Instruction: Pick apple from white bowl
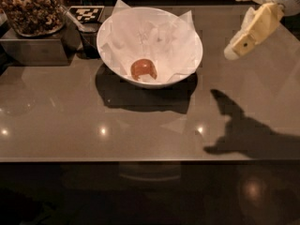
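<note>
The apple (143, 70), small and reddish-orange, lies at the bottom of the white bowl (117, 50), which is lined with crinkled white paper and stands at the back middle of the brown table (140, 125). My gripper (230, 23) hangs in the air at the upper right, to the right of the bowl and above the table. Its cream fingers (253, 32) stand apart and hold nothing. Its shadow falls on the table at the right front.
A tray of dark brown nutty snacks (30, 8) sits on a metal box at the back left. A black-and-white checkered tag (86, 14) and a small dark cup (89, 39) stand just left of the bowl. The table's front edge runs across the lower part of the view.
</note>
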Available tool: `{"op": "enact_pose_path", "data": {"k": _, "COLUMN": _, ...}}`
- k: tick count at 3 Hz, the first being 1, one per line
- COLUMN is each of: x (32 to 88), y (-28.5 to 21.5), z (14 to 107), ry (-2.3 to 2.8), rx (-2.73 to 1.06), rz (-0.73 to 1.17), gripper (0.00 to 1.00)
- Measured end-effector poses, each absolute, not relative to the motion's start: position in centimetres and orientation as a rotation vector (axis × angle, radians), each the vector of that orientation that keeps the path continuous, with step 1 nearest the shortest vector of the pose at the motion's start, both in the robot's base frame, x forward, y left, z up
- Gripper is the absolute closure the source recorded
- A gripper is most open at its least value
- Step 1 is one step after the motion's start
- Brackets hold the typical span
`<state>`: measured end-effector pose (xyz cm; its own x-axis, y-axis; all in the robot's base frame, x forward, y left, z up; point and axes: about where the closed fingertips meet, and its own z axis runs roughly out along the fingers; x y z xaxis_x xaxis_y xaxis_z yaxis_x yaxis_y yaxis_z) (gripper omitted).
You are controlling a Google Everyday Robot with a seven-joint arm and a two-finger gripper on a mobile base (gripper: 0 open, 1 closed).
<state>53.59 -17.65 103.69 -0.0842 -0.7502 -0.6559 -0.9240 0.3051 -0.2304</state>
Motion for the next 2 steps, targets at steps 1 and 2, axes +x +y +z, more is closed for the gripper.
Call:
{"op": "enact_pose_path", "data": {"k": 1, "x": 53.5, "y": -17.8, "z": 104.2, "ry": 1.869, "rx": -1.480, "rz": 0.299, "gripper": 0.00}}
{"op": "enact_pose_path", "data": {"k": 2, "x": 53.4, "y": -16.9, "z": 103.1, "ry": 1.839, "rx": -1.437, "rz": 0.343, "gripper": 0.00}}
